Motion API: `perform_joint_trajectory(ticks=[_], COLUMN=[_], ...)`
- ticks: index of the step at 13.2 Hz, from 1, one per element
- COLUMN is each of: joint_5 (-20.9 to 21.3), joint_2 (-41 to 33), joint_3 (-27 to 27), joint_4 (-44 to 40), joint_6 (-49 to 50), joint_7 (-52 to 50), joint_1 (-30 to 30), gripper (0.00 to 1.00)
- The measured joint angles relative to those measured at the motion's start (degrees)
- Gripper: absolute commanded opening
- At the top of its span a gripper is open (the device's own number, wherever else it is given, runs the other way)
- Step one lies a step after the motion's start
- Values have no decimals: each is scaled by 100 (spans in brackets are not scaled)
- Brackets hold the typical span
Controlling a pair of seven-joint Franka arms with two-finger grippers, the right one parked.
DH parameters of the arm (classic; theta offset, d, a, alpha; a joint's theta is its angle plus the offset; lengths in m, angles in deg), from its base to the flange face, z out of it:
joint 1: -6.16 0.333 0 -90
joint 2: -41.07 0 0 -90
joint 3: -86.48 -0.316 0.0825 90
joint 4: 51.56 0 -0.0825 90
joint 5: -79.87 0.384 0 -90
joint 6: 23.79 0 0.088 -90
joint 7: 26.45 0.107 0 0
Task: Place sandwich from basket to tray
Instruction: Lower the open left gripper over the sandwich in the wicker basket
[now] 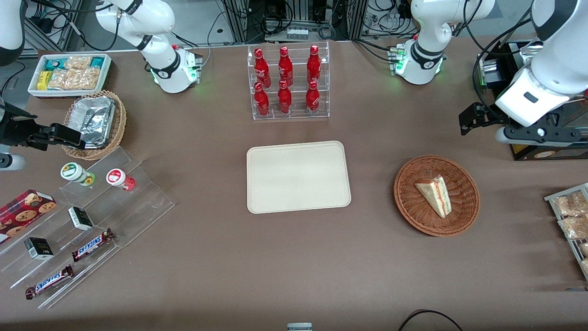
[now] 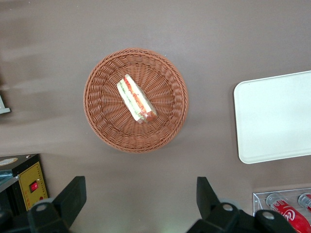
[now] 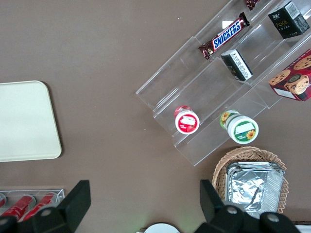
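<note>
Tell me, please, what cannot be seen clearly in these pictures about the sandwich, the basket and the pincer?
- Sandwich: its underside is hidden by the basket in both views.
- Pincer: open above the table, farther from the front camera than the basket; the front view does not show its fingertips clearly.
- Tray: cut off by the left wrist view's edge.

Six red bottles point(image 1: 287, 82) stand upright in a clear rack point(image 1: 321, 112). Toward the parked arm's end: a white bin of snack packets point(image 1: 70, 73), a tan basket point(image 1: 117, 131) holding a foil container point(image 1: 94, 118), and a stepped acrylic stand point(image 1: 138, 202) bearing two Snickers bars point(image 1: 92, 245).
</note>
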Motion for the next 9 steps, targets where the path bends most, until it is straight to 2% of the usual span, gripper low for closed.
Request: perform_joint_trajectory(ticks=[6, 9], joint_5=[1, 20], joint_2=[84, 221], joint_3=[-256, -330], joint_4=[-31, 221], joint_6=[25, -162], joint_7=[26, 26], joint_1=[11, 40], gripper=[100, 100])
